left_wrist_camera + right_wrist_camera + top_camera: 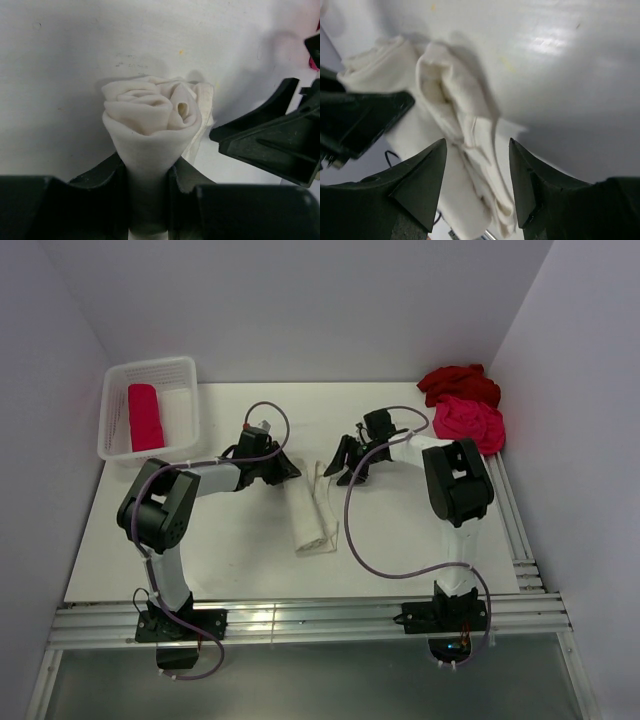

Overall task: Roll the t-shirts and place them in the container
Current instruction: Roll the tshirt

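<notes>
A cream-white t-shirt (pixel 312 515) lies as a long folded strip mid-table, its left side rolled up along its whole length. My left gripper (pixel 283 468) is shut on the far end of that roll; in the left wrist view the bunched cloth (pixel 150 115) is pinched between the jaws of the gripper (pixel 147 200). My right gripper (pixel 346 466) stands open just right of it. In the right wrist view its gripper (pixel 476 150) straddles a loose fold of the t-shirt (pixel 455 95). A dark red t-shirt (pixel 458 383) and a hot pink t-shirt (pixel 470 422) lie crumpled at the back right. A pink-red rolled t-shirt (pixel 145 417) lies in the basket.
The white mesh basket (pixel 150 362) stands at the back left corner. White walls close in the table on three sides. Aluminium rails run along the front edge (pixel 300 620) and the right edge (pixel 512 525). The two grippers are close together over the cloth.
</notes>
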Robot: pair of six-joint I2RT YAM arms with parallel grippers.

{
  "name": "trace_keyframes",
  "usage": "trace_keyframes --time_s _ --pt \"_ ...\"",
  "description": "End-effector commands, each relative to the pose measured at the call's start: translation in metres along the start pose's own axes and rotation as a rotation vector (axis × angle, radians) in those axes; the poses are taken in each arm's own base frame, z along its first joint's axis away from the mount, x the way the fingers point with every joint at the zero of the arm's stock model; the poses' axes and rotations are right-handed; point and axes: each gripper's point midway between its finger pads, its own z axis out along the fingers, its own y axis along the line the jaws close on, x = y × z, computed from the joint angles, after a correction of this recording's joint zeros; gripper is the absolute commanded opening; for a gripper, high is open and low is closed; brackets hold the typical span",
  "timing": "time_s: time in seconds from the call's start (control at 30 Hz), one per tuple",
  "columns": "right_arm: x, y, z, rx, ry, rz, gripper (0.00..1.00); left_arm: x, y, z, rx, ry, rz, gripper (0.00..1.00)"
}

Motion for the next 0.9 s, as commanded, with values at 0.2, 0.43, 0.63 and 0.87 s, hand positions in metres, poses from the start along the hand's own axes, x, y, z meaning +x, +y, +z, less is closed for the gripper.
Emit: trace_keyframes --time_s 0.2,0.43,0.63,0.87 --pt "-0.025 -0.006 0.025 0.013 -0.014 -0.038 0.61 -0.003 -0.028 -0.013 0.107 0.012 0.037 0.00" --pt "-0.021 -0.001 0.037 -0.014 0.017 -0.051 0.59 -0.003 -0.030 -0.012 0.116 0.020 0.028 0.00" --pt "-0.014 -0.001 0.047 -0.016 0.045 -0.031 0.56 -0.004 -0.033 -0.010 0.128 0.026 0.019 0.00" --pt "-0.030 -0.007 0.056 0.046 0.037 -0.020 0.00 -0.004 -0.035 -0.011 0.134 0.031 0.029 0.00"
